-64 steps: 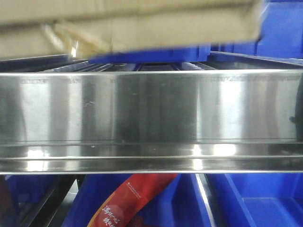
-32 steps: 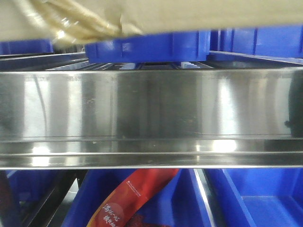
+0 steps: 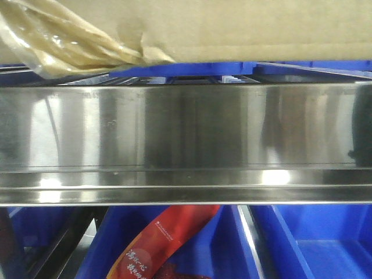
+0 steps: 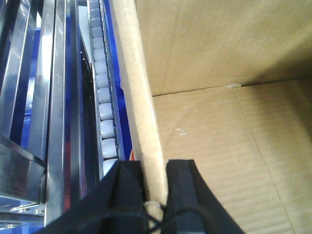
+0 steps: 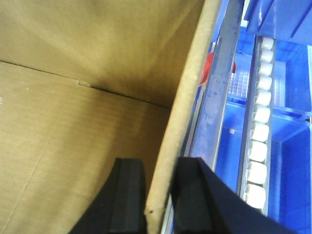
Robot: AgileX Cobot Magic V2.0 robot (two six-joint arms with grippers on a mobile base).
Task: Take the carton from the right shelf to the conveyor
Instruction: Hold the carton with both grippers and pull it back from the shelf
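Note:
The carton [image 3: 261,29] fills the top of the front view, hanging just above the shelf's steel front rail [image 3: 186,128], with a wad of yellowish tape [image 3: 58,40] at its lower left. In the left wrist view my left gripper [image 4: 153,168] is shut on the carton's left wall [image 4: 141,97], one finger inside and one outside. The right wrist view has my right gripper [image 5: 158,163] shut on the carton's right wall [image 5: 190,87] the same way. The carton is open-topped and empty inside [image 4: 234,146]. The conveyor is out of view.
Blue plastic bins [image 3: 325,244] sit under the rail, one holding a red packet [image 3: 163,244]. Another blue bin [image 3: 192,68] shows behind the carton. White roller tracks [image 4: 105,97] [image 5: 261,112] and steel bars run close along both carton sides.
In the front view the carton has grown larger and come lower. It now spans the full width, and the tape wad has slid to the left edge. The rail has not moved.

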